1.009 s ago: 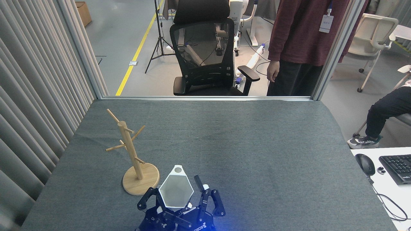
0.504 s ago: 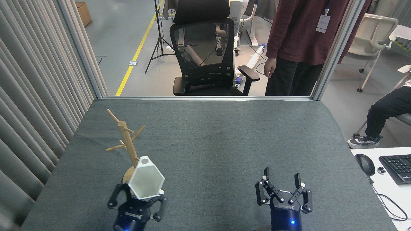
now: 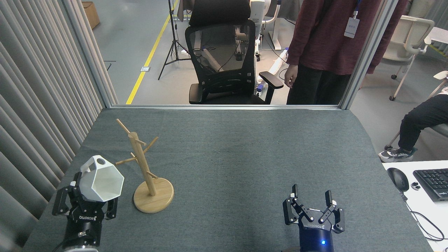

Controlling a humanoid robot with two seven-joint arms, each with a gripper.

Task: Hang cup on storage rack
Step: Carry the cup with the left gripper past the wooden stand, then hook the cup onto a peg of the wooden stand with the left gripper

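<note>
Both arms end in black linkage-type grippers with visible pivot joints. The left gripper (image 3: 85, 201) carries white lettering on its body. The right gripper (image 3: 311, 201) shows a blue indicator light.

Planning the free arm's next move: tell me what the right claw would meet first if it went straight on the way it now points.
Nothing close, it seems. The open right claw points away from the robot across bare grey felt tabletop; the way looks free to the far table edge, though depth is hard to judge.

Single head view — looking forward and down over table (image 3: 245, 147).
</note>
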